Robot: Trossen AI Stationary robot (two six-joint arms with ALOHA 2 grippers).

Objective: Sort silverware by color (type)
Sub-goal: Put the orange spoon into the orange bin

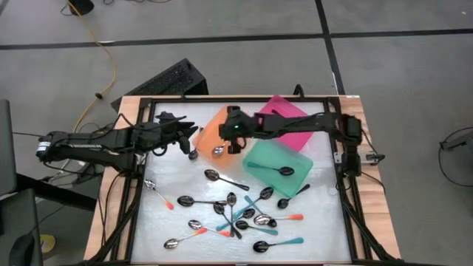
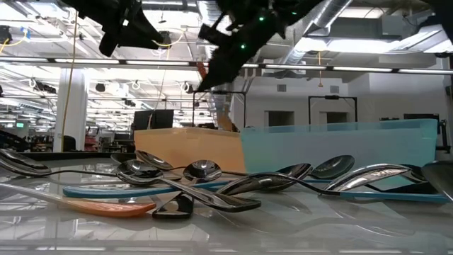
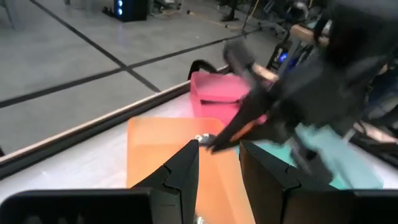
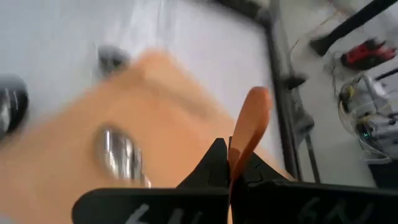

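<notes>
My right gripper (image 1: 231,145) hangs over the orange tray (image 1: 209,130), shut on an orange-handled spoon (image 4: 250,127); the spoon's bowl is hidden. One shiny spoon bowl (image 4: 118,152) lies in the orange tray. My left gripper (image 3: 217,152) is open and holds nothing, just left of that tray, pointing toward it. A dark spoon (image 1: 284,171) lies in the teal tray (image 1: 275,157). Several spoons (image 1: 236,214) with orange, teal and black handles lie in a loose heap on the table's near half. My right gripper pinches the spoon's orange handle (image 4: 239,155) between its two fingers. The handle runs on past the fingertips, and its rounded free end (image 4: 258,96) sticks out ahead of them. The fingers slant down from the table's right side. The spoon is clear of the orange tray.
The pink tray (image 1: 287,117) stands at the far edge, behind the teal one. A dark spoon (image 1: 194,154) lies by the orange tray's near left corner. Another orange-handled spoon (image 1: 158,193) lies apart at the left. A black frame (image 1: 347,199) borders the table.
</notes>
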